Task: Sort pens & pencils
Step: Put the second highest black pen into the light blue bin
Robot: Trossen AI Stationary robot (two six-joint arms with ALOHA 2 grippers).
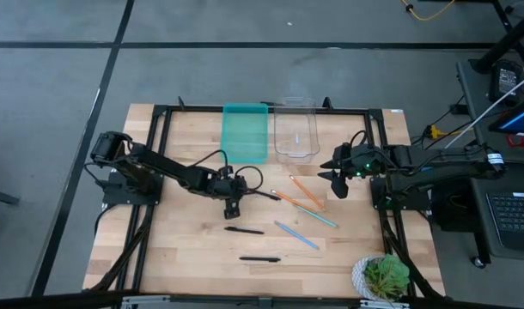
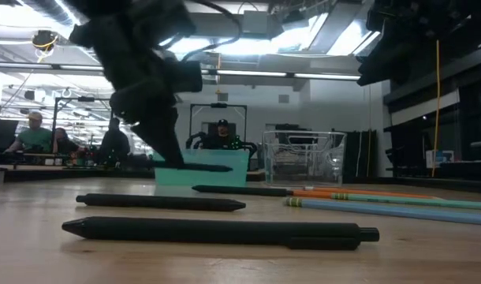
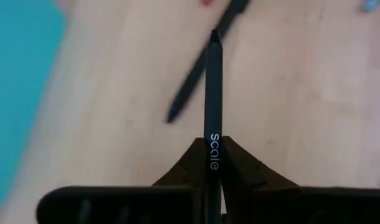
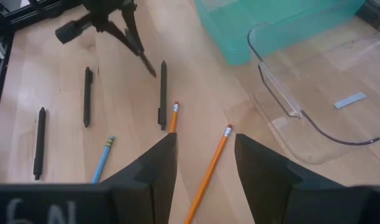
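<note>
My left gripper [image 1: 234, 206] hangs over the table's middle, shut on one black pen [image 3: 212, 93]. Three more pens lie flat on the wood: one [image 1: 245, 230], one nearer the front edge [image 1: 260, 258] and one beside the orange pencils [image 4: 162, 93]. Two orange pencils [image 1: 307, 194] [image 1: 288, 199] and two light-blue pencils [image 1: 296, 234] [image 1: 318, 215] lie right of centre. My right gripper [image 1: 338, 182] is open and hovers over the pencils' right side, touching nothing. My left gripper pinches the black pen between its two fingers [image 3: 184, 165], at the stretch bearing a white printed word [image 3: 213, 149]. The fingers slant down from above [image 2: 165, 134]. The pen is lifted clear of the table, and its long free part [image 2: 197, 167] sticks out about level.
A teal bin [image 1: 246, 133] and a clear bin [image 1: 295, 129] stand side by side at the far edge. A potted plant [image 1: 384, 276] sits at the near right corner. Bare wood lies left of the pens. People sit in the room behind [image 2: 35, 134].
</note>
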